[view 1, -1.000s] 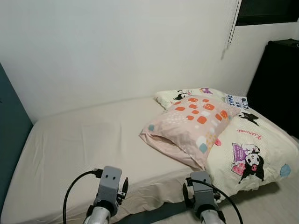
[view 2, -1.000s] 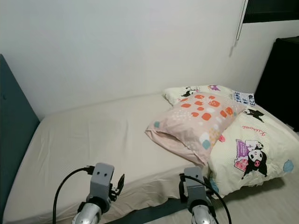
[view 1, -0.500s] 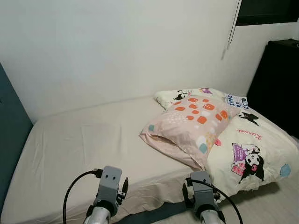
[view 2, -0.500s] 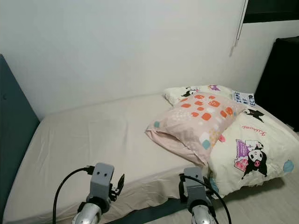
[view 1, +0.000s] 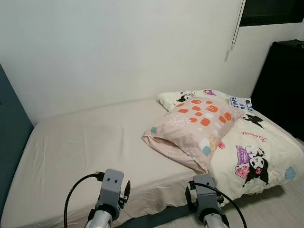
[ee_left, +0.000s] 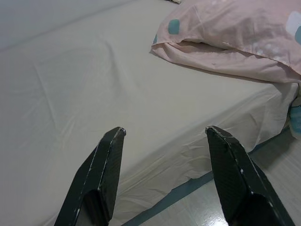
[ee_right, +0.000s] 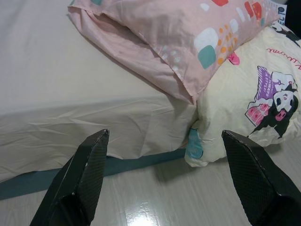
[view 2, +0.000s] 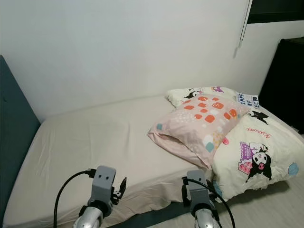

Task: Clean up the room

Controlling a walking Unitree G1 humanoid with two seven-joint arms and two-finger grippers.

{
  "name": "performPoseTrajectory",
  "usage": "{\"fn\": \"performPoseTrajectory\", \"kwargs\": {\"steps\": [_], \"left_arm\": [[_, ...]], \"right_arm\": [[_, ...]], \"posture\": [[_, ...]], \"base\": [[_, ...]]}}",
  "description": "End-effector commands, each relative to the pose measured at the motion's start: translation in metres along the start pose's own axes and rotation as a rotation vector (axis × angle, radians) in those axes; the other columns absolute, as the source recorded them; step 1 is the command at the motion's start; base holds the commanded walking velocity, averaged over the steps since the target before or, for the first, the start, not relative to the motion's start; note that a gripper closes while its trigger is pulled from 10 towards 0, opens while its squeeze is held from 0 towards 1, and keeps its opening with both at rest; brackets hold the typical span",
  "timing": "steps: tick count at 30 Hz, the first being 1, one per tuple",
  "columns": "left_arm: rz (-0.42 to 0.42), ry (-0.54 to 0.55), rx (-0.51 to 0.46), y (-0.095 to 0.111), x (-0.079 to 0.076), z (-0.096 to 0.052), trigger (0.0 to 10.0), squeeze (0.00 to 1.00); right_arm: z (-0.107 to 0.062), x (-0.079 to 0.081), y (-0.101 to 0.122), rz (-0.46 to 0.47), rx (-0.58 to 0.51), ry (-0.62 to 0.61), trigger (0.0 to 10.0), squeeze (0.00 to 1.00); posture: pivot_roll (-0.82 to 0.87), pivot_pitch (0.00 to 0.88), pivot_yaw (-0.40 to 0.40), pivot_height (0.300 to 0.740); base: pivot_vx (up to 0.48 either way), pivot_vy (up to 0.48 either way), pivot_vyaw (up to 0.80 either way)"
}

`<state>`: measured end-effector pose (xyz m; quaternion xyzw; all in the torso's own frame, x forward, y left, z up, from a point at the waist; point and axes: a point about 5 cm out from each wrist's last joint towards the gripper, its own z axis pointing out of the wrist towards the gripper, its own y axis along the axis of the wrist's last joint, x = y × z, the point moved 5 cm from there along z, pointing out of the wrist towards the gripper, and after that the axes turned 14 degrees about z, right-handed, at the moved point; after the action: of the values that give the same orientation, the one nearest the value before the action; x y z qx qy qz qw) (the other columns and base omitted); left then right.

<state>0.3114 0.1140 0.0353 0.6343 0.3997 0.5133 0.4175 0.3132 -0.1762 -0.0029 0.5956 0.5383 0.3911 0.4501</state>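
Two grippers before you, left gripper (ee_left: 162,176) and right gripper (ee_right: 164,176), both spread wide, holding nothing, at the bed (view 1: 85,142) edge. One pink pillow (view 1: 192,126) lies on the bed; it overlaps the cream cartoon-print blanket (view 1: 259,154).

white wall (view 1: 118,47), blind cord (view 1: 234,28), black cabinet (view 1: 280,85)

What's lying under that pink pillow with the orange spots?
The pink pillow rests partly on the beige sheet and partly on the cream cartoon-print duvet. Whatever sits directly beneath it is covered.
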Motion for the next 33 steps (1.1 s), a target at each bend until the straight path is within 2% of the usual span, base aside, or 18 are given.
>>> {"fn": "performPoseTrajectory", "kwargs": {"steps": [1,17,33], "left_arm": [[0.018,0.003,0.006,-0.0008,0.003,-0.0018,10.0,0.0],[0.022,-0.003,0.007,-0.0011,0.0028,-0.0014,10.0,0.0],[0.023,-0.003,0.004,0.0003,0.0026,-0.0009,10.0,0.0]], "right_arm": [[-0.0009,0.0009,-0.0048,-0.008,0.016,0.002,10.0,0.0],[-0.0015,0.0008,-0.007,0.02,0.028,-0.006,10.0,0.0],[-0.0011,0.0008,-0.0053,0.008,0.02,-0.003,10.0,0.0]], "posture": [[-0.02,0.031,0.017,0.74],[-0.02,0.031,0.023,0.74],[-0.02,0.033,0.022,0.74]], "base": [[0.0,0.0,0.0],[0.0,0.0,0.0],[0.0,0.0,0.0]]}}
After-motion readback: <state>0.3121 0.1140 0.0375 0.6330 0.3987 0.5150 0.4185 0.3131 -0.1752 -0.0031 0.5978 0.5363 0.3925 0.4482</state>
